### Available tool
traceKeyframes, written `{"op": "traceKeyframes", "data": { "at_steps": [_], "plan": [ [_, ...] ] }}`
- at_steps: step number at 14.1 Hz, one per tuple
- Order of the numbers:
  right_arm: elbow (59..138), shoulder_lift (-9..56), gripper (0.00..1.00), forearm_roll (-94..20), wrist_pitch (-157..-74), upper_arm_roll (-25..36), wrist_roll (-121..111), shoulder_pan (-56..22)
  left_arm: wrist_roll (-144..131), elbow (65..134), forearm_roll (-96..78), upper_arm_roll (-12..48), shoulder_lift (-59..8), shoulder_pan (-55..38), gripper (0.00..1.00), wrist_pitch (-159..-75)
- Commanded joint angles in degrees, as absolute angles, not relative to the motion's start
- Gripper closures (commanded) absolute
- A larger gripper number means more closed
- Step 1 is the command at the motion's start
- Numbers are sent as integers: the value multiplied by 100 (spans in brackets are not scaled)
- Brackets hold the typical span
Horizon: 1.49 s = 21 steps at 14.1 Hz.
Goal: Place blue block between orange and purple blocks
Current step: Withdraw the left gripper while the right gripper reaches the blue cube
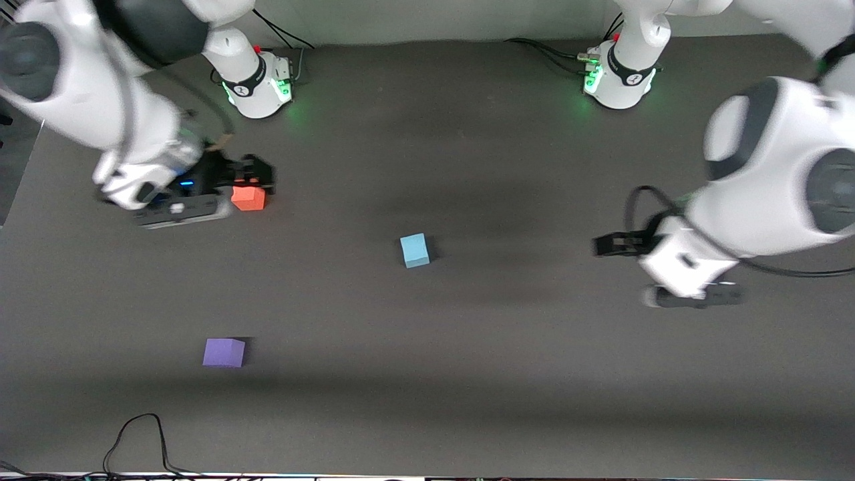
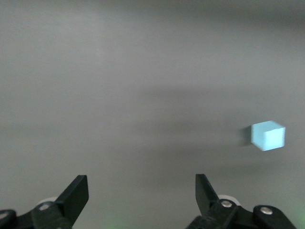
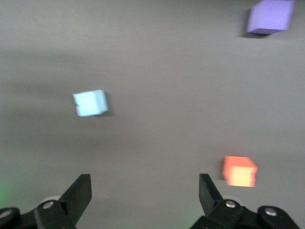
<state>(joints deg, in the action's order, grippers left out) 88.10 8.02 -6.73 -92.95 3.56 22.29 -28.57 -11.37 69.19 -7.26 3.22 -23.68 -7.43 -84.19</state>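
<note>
Three cubes sit on the dark tabletop (image 1: 467,167), no containers anywhere, all loose and well apart. The blue block (image 1: 415,250) is about mid-table, resting flat, nothing touching it. The orange block (image 1: 248,198) is toward the right arm's end, farther from the front camera than the blue one. The purple block (image 1: 224,352) is also toward that end but nearest the front camera of the three.

The right pincer (image 1: 257,175) hangs over the orange block, fingers spread wide and gripping nothing. The left pincer (image 1: 604,245) hovers over bare tabletop toward the left arm's end, also wide open and empty.

The right wrist view catches all three cubes at once: blue (image 3: 90,102), orange (image 3: 239,171), purple (image 3: 269,16), with its own pincer (image 3: 145,191) at the edge. The left wrist view only gets the blue block (image 2: 268,135) plus its pincer (image 2: 142,191); orange and purple don't show there.
</note>
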Motion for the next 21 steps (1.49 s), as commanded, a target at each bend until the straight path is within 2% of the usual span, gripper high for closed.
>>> {"op": "traceKeyframes", "data": {
  "at_steps": [1, 4, 6, 8, 10, 12, 15, 18, 21],
  "plan": [
    [7922, 1553, 0, -1034, -9404, 422, 3398, -3506, -12, 7618, -546, 396, -1864, -64, 0, -8472],
    [7095, 2248, 0, -1310, -9413, 396, 4182, -4103, 527, 8119, -238, 396, -1382, 377, 0, -8814],
    [7154, 2311, 0, -1283, -9518, 387, 4088, -4131, 527, 8628, -45, 387, -934, 422, 0, -9157],
    [7513, 2311, 0, -1048, -9737, 396, 3895, -4358, 527, 8929, 17, 369, -608, 422, 0, -9263],
    [8188, 2268, 0, -791, -10315, 387, 3867, -4499, 519, 9034, 105, 343, -397, 413, 0, -9237],
    [9031, 2241, 0, -774, -11306, 387, 3788, -4605, 440, 9202, 114, 351, -203, 387, 0, -9272],
    [10122, 2390, 0, -616, -12897, 387, 3289, -4649, 404, 9071, 62, 334, -176, 308, 0, -9194],
    [10186, 2951, 0, -441, -13533, 404, 3278, -4667, 395, 8956, 70, -226, -202, -332, 0, -9097],
    [10187, 3374, 0, -308, -13973, 404, 3392, -4676, 308, 8763, 53, -272, -255, -439, 0, -8956]
  ]
}}
